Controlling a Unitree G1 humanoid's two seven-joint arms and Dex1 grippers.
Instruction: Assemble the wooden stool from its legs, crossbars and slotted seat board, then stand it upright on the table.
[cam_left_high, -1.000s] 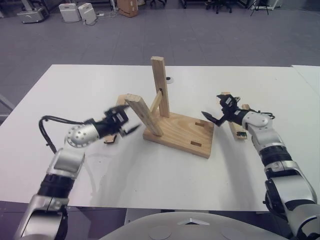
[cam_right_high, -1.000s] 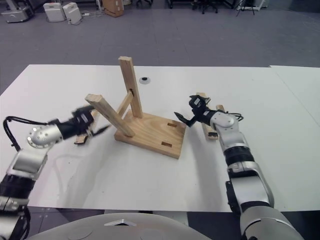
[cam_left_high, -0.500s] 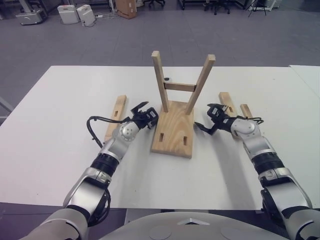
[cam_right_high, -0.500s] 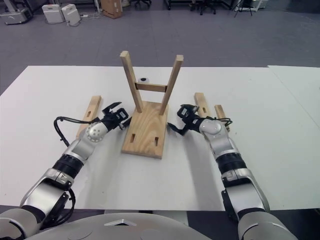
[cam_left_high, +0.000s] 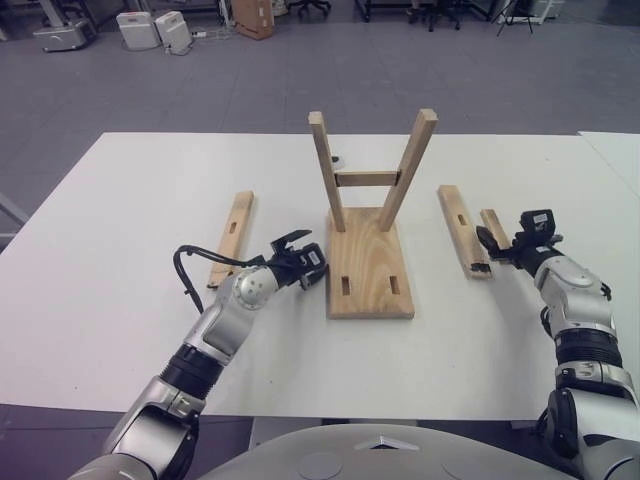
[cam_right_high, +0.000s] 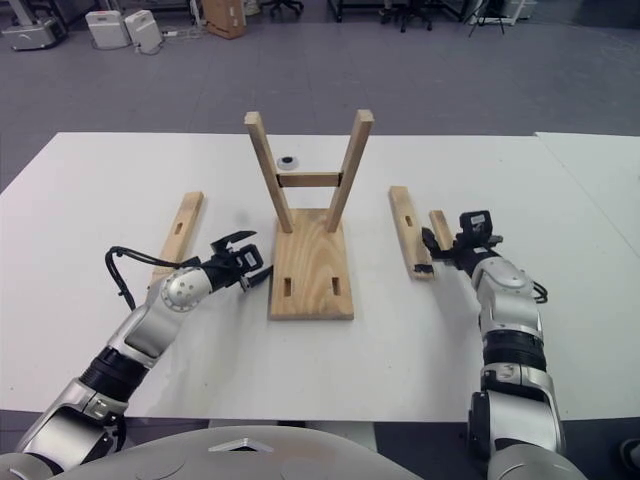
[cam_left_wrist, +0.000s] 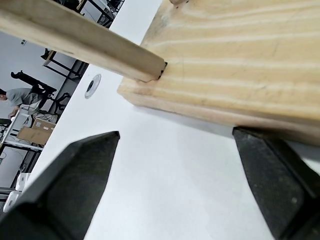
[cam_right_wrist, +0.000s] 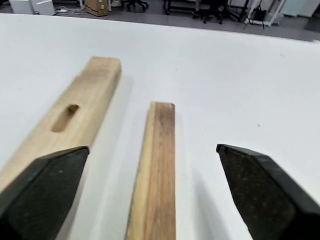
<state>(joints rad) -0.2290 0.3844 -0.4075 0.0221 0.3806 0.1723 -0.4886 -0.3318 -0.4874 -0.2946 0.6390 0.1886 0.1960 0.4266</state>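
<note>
The slotted seat board (cam_left_high: 369, 266) lies flat mid-table. Two legs (cam_left_high: 324, 170) stand tilted in its far slots, joined by a crossbar (cam_left_high: 367, 179). A loose leg (cam_left_high: 232, 237) lies to the left of the board. Another loose leg (cam_left_high: 458, 228) and a short crossbar (cam_left_high: 493, 227) lie to its right. My left gripper (cam_left_high: 300, 262) is open just beside the board's left edge (cam_left_wrist: 210, 107), one finger against it. My right gripper (cam_left_high: 492, 247) is open low over the table, its fingers (cam_right_wrist: 45, 180) straddling the near end of the short crossbar (cam_right_wrist: 155, 175), with the slotted leg (cam_right_wrist: 75, 125) alongside.
A small dark round fitting (cam_right_high: 289, 160) sits in the tabletop behind the standing legs. Bare white table (cam_left_high: 120, 200) spreads on both sides and in front of the board. The floor with chairs and boxes lies beyond the far edge.
The board with its legs has turned square to me. My right gripper has left the board's right edge and moved right to the loose crossbar. My left gripper stays by the left edge.
</note>
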